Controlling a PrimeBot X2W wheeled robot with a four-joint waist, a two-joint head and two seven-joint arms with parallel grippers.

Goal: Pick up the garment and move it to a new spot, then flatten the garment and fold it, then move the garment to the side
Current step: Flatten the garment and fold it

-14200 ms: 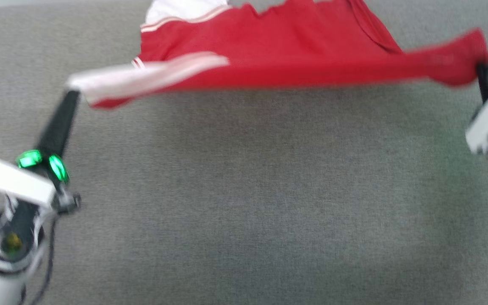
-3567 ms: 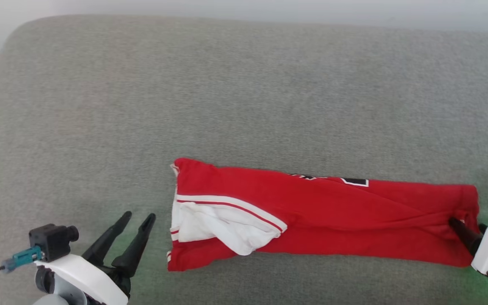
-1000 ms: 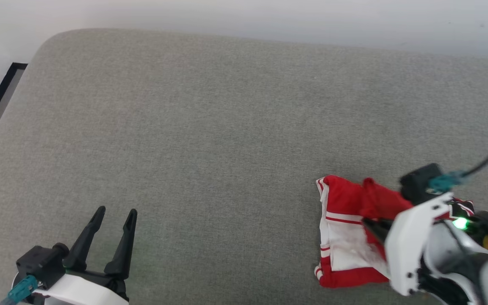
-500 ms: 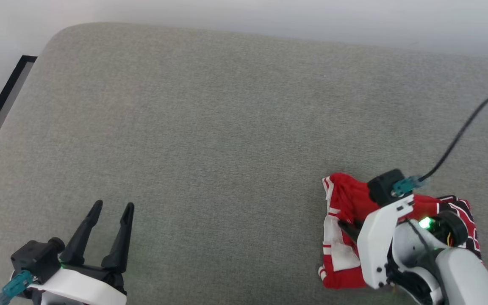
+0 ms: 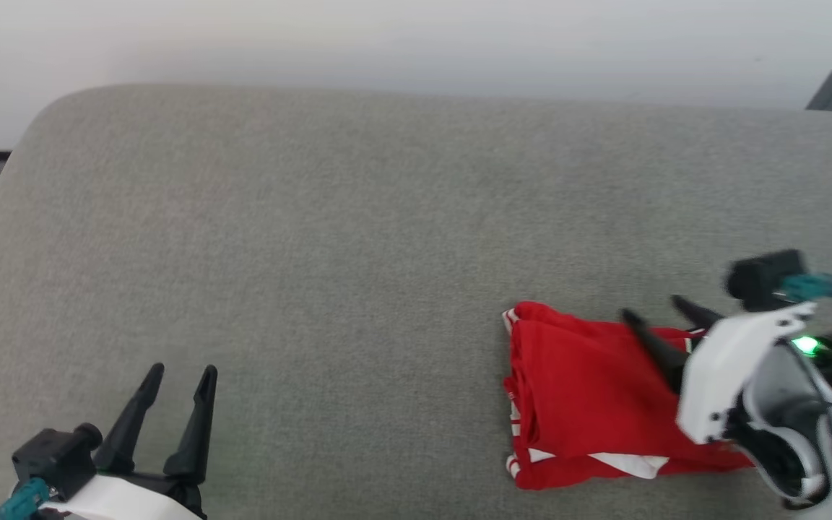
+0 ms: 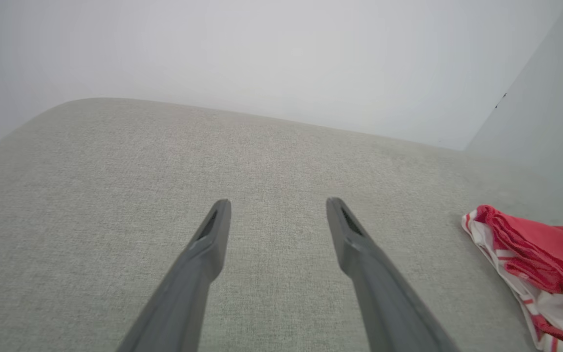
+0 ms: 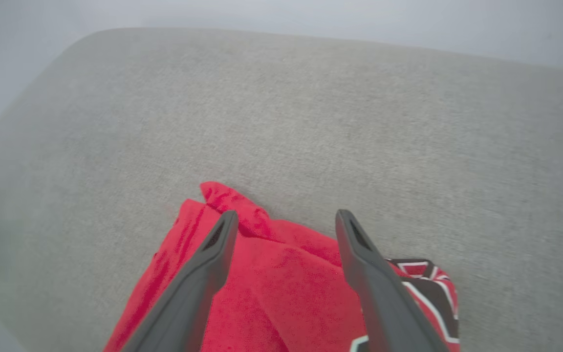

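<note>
The garment (image 5: 589, 404) lies folded in a compact bundle at the right side of the cushion (image 5: 358, 217). The right hand (image 5: 653, 309) is spread over it, gripping nothing; the left hand (image 5: 182, 370), also spread, is well apart. We judge folding done; moving aside may remain.

text readable: none | closest to print: black shapes (image 7: 425, 288) edged in white on the folded red garment (image 7: 286, 288) | where: 4 o'clock in the right wrist view | legibility: cut off by the fold and the frame edge, no whole letter made out | brands, numbers, signs: none legible
</note>
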